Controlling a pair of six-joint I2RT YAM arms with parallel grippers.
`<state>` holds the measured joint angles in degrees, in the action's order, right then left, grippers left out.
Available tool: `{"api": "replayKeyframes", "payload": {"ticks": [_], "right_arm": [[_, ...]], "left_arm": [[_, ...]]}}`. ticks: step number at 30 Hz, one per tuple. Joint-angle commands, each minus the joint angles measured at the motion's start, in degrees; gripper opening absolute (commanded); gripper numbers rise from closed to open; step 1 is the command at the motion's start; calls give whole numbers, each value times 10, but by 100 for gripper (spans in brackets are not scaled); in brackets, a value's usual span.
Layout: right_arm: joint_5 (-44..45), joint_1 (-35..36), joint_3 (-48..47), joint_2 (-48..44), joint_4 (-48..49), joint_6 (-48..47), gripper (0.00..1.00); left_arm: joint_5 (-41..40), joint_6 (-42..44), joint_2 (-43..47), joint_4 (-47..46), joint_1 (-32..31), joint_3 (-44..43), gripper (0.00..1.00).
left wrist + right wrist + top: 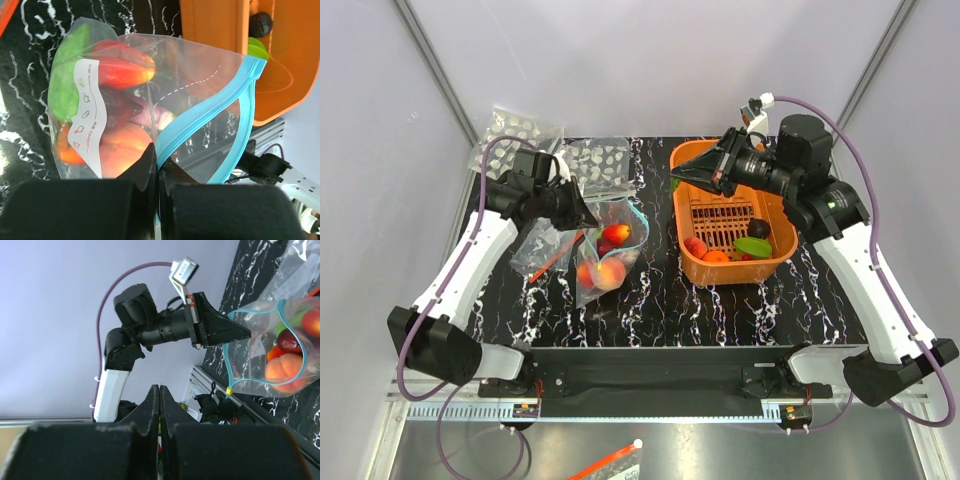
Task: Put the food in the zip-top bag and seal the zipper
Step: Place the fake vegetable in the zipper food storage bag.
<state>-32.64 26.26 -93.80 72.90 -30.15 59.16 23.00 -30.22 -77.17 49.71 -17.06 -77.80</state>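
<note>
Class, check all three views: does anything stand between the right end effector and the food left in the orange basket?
Nothing visible does. The right end effector, shut and empty, hangs above the far end of the orange basket. The remaining food lies uncovered at its near end, open from above.

White label (89,112) on the zip-top bag (200,85) — "Date"; "Content"; rest illegible

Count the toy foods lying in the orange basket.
5 visible, all at the basket's near end: a dark plum piece, a green one beside it, a red one partly under the green one, a peach-red one and an orange one. The right arm may hide more.
</note>
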Motion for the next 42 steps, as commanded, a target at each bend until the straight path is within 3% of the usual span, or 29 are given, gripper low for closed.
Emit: {"api": "replayKeyframes", "payload": {"ticks": [1, 16, 32, 39, 42], "right_arm": [[-15, 7, 32, -9, 38, -6, 0], [18, 11, 71, 38, 46, -51, 0], [118, 71, 20, 142, -68, -140, 0], [136, 83, 4, 168, -87, -154, 13], [137, 85, -8, 183, -94, -161, 22]], "left_arm": [[31, -23, -4, -44, -7, -39, 0], [49, -69, -28, -74, -37, -48, 0], [56, -73, -53, -81, -60, -66, 0], [57, -72, -58, -75, -63, -75, 0], [56, -72, -57, -74, -63, -73, 0]]}}
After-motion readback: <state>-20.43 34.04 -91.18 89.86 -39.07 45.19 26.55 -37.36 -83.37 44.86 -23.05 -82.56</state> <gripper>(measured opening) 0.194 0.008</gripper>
